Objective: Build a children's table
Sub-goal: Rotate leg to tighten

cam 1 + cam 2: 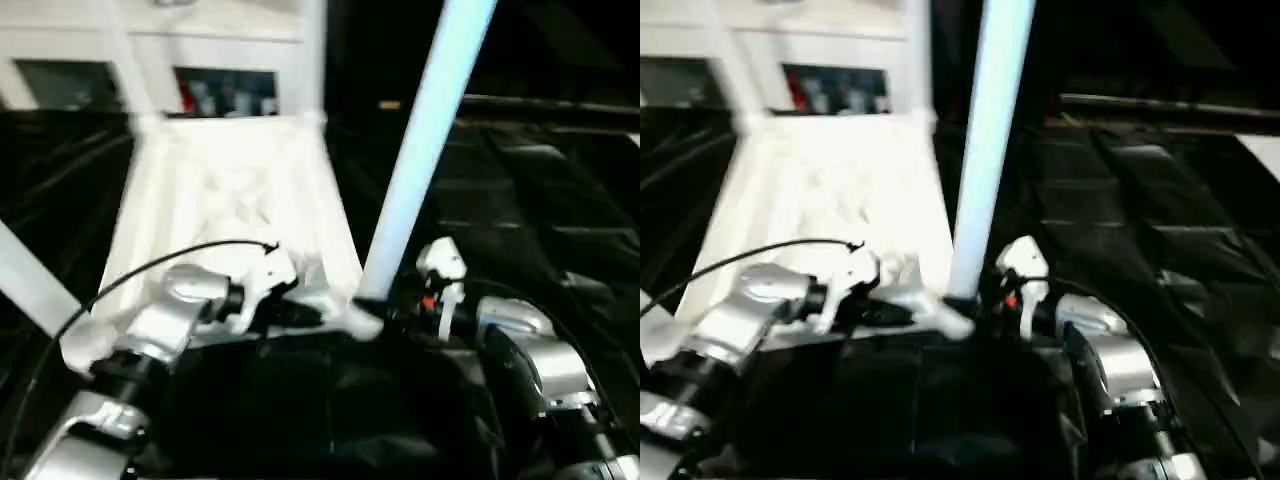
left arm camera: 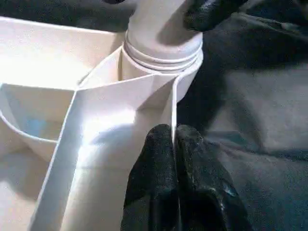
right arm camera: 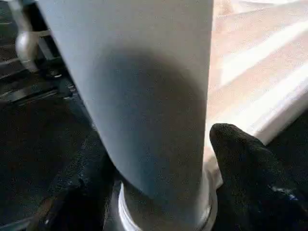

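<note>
With the left gripper (image 2: pixel 174 159) pinched shut on the tabletop (image 1: pixel 235 200) rim beside the near corner socket (image 2: pixel 180 79), the right gripper (image 3: pixel 159 192), fingers spread around the upright leg (image 1: pixel 420 140), looks set to regrip and screw it home.

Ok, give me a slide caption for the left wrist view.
Left hand pinches the rim of the upturned white table top beside the corner socket where a leg stands screwed in.

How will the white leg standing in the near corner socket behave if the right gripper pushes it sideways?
The leg is a long, smooth tube, so it will probably feel stiff but slippery. Its threads still show above the socket, so it may wobble. The tabletop looks thin and light, likely tipping with it.
</note>
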Available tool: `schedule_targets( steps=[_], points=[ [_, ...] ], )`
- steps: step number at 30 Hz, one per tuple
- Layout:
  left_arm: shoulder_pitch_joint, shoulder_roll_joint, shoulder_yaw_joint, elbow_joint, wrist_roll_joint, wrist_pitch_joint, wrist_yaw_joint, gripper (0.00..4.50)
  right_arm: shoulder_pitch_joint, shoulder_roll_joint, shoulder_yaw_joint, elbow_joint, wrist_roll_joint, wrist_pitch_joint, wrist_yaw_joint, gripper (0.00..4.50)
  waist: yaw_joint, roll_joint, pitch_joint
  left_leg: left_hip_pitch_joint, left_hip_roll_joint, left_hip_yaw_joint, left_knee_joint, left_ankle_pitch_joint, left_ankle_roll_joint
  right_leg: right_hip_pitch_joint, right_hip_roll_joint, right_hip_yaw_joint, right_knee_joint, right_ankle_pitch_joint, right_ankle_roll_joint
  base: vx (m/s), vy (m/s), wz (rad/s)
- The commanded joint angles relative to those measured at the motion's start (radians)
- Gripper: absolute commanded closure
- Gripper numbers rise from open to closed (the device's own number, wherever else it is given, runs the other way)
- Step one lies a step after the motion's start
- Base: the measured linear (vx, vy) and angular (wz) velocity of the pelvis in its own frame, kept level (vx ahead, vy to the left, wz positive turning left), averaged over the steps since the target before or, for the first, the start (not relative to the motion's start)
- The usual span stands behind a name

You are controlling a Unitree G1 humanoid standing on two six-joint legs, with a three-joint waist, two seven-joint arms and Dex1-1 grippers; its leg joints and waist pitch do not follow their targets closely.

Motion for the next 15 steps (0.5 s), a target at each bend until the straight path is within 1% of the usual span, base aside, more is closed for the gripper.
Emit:
schedule_targets(
  steps=[1,2,3,4,5,6,8,9,12,14,15],
  points=[
    [0.026,0.016,-0.049,-0.017,-0.017,0.024,-0.084,4.5,-0.026,-0.034,-0.028,-0.026,0.025,0.008,0.02,1.39,0.003,0.002,-0.054,0.016,0.045,-0.014,-0.06,-0.167,0.057,0.049,-0.052,0.043,-0.05,-0.066,-0.27,0.0,0.0,0.0],
    [0.028,0.02,-0.046,-0.018,-0.02,0.022,-0.084,4.5,-0.027,-0.041,-0.02,-0.028,0.034,0.022,0.041,1.39,0.003,-0.001,-0.054,0.015,0.045,-0.014,-0.061,-0.168,0.056,0.049,-0.051,0.043,-0.05,-0.069,-0.268,0.0,0.0,0.0],
    [0.029,0.023,-0.044,-0.02,-0.021,0.021,-0.083,4.5,-0.028,-0.047,-0.013,-0.029,0.04,0.032,0.056,1.39,0.004,-0.001,-0.053,0.015,0.044,-0.014,-0.06,-0.171,0.053,0.05,-0.053,0.043,-0.051,-0.079,-0.263,0.0,0.0,0.0],
    [0.031,0.023,-0.04,-0.019,-0.02,0.016,-0.074,4.5,-0.026,-0.048,-0.004,-0.029,0.041,0.038,0.067,1.55,0.006,-0.003,-0.053,0.014,0.044,-0.014,-0.059,-0.17,0.052,0.05,-0.055,0.044,-0.052,-0.09,-0.258,0.0,0.0,0.0],
    [0.032,0.024,-0.038,-0.019,-0.02,0.015,-0.072,4.5,-0.025,-0.048,0.001,-0.03,0.041,0.042,0.073,1.55,0.007,-0.003,-0.053,0.014,0.044,-0.014,-0.059,-0.17,0.051,0.049,-0.056,0.045,-0.053,-0.097,-0.255,0.0,0.0,0.0],
    [0.033,0.024,-0.036,-0.019,-0.019,0.013,-0.07,4.5,-0.024,-0.048,0.007,-0.03,0.041,0.047,0.079,1.66,0.01,-0.005,-0.053,0.014,0.043,-0.013,-0.059,-0.172,0.048,0.048,-0.056,0.045,-0.054,-0.114,-0.25,0.0,0.0,0.0],
    [0.035,0.025,-0.033,-0.02,-0.018,0.013,-0.068,4.5,-0.021,-0.047,0.017,-0.03,0.042,0.057,0.092,1.83,0.014,-0.004,-0.053,0.015,0.043,-0.014,-0.059,-0.172,0.042,0.047,-0.056,0.045,-0.055,-0.129,-0.241,0.0,0.0,0.0],
    [0.035,0.026,-0.033,-0.017,-0.019,0.012,-0.065,4.5,-0.016,-0.043,0.025,-0.032,0.043,0.063,0.098,1.91,0.015,-0.006,-0.053,0.015,0.043,-0.014,-0.059,-0.17,0.041,0.048,-0.055,0.045,-0.054,-0.13,-0.238,0.0,0.0,0.0],
    [0.032,0.024,-0.034,0.006,-0.016,-0.008,-0.052,4.5,-0.007,-0.037,0.032,-0.036,0.043,0.067,0.092,2.18,0.016,-0.003,-0.054,0.015,0.043,-0.015,-0.058,-0.158,0.037,0.047,-0.054,0.045,-0.051,-0.111,-0.237,0.0,0.0,0.0],
    [0.029,0.017,-0.032,0.028,-0.011,-0.027,-0.037,4.5,-0.002,-0.032,0.03,-0.038,0.04,0.064,0.074,2.24,0.016,-0.005,-0.055,0.013,0.041,-0.015,-0.057,-0.156,0.038,0.048,-0.054,0.045,-0.051,-0.106,-0.236,0.0,0.0,0.0],
    [0.026,0.01,-0.028,0.04,-0.007,-0.036,-0.02,4.5,-0.001,-0.026,0.026,-0.035,0.035,0.063,0.057,2.28,0.016,-0.005,-0.055,0.014,0.041,-0.014,-0.057,-0.158,0.036,0.048,-0.054,0.045,-0.051,-0.106,-0.235,0.0,0.0,0.0]
  ],
)
